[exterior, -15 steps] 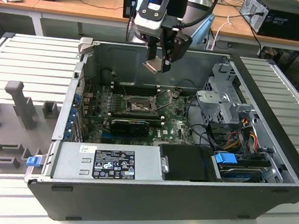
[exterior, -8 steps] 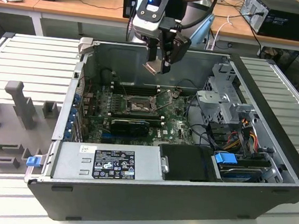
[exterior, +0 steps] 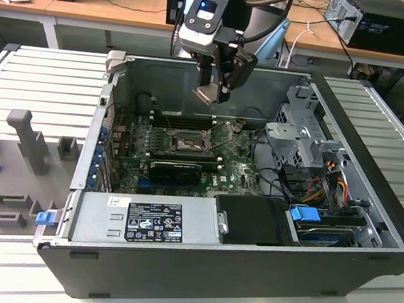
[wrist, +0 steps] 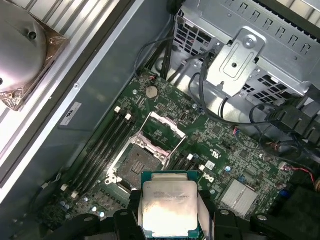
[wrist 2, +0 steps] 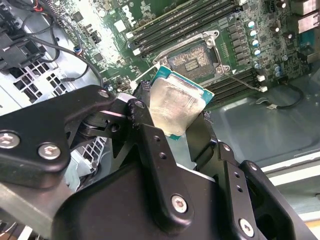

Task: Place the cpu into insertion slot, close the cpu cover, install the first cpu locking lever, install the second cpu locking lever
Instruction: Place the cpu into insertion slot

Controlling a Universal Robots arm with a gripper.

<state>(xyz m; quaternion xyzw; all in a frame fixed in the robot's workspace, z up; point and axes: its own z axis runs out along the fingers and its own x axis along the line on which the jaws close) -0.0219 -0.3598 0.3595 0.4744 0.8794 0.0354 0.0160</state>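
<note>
The gripper (exterior: pixel 213 94) hung over the open computer case (exterior: pixel 248 270), and its two fingers were pressed on opposite edges of the cpu (wrist 2: pixel 175 107), pinching it. The cpu was in the air, somewhat tilted, well above the green motherboard (wrist: pixel 225 150). Below it the insertion slot (wrist: pixel 136 162) lay uncovered with its contact field bare. The cpu cover (wrist: pixel 167 124) stood lifted at one edge of the slot. Long black memory slots (wrist: pixel 102 147) ran just beside the socket.
</note>
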